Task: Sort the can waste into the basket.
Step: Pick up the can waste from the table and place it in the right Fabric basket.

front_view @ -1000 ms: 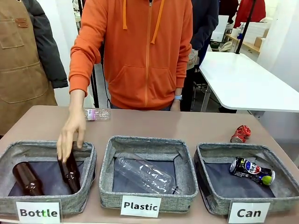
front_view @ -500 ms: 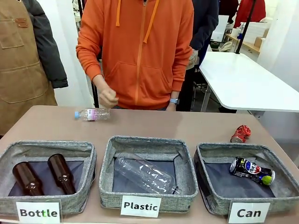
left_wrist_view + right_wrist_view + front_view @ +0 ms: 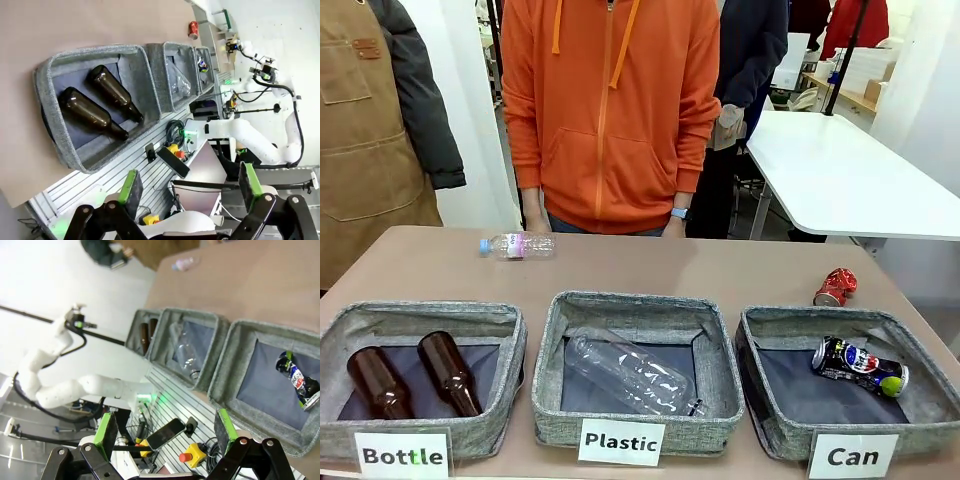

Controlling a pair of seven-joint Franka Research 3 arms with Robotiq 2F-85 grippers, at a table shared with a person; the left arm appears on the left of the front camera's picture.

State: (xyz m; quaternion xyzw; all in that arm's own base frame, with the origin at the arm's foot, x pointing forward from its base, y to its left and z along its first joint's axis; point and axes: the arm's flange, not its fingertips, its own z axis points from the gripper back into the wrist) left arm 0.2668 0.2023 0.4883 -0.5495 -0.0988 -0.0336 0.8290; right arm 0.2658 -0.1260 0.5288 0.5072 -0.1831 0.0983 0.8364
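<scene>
Standing at the top centre of the front view, a person in an orange hoodie (image 3: 610, 110) faces the brown table (image 3: 720, 268), arms hanging at its far edge. Three grey fabric baskets line the bottom of that frame: the Bottle basket (image 3: 480, 440) at lower left, the Plastic basket (image 3: 700, 432) at centre and the Can basket (image 3: 775, 438) at lower right. At the bottom edge of the wrist views, the left gripper (image 3: 190, 183) and the right gripper (image 3: 165, 428) each stand spread wide, green pads apart and empty.

Two brown glass bottles (image 3: 448, 372) lie side by side in the Bottle basket, and a clear plastic bottle (image 3: 625, 372) lies slantwise in the Plastic basket. The black can (image 3: 858, 366) lies on its side at the right of the Can basket, yellow-green end toward the frame's right edge. A small clear bottle (image 3: 517, 245) lies on the tabletop at upper left. The crushed red can (image 3: 835, 287) rests on bare table just beyond the middle of the Can basket's far rim — outside it.
</scene>
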